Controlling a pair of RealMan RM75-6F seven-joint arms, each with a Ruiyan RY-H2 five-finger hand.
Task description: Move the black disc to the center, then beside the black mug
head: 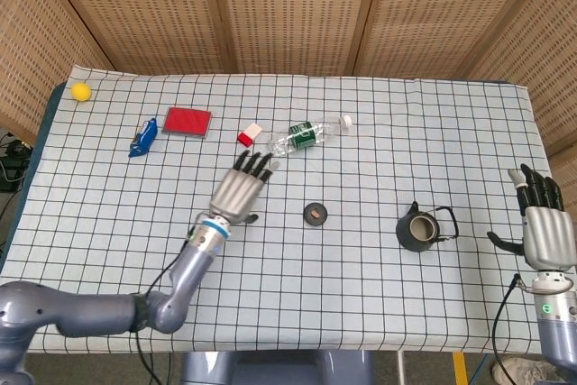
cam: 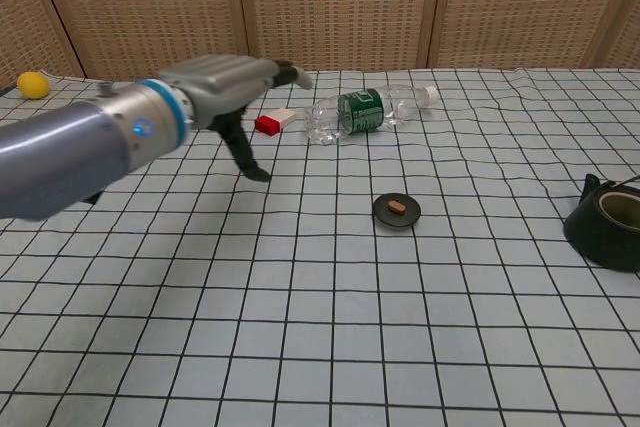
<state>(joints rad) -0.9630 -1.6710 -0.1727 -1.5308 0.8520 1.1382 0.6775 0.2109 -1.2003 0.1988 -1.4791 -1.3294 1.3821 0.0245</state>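
Now the black disc [head: 315,215] lies flat, seemingly face up, left robot hand [head: 240,191] spread, empty.

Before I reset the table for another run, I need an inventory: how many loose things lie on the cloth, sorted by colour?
Black: 2, the disc and the mug
Red: 2, the flat red pad and the small red-and-white block
Blue: 1, the blue object
Yellow: 1, the ball
Clear: 1, the green-labelled bottle
Total: 7

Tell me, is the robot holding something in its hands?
No, nothing. The left hand is open above the cloth, away from the black disc, and the right hand is open too.
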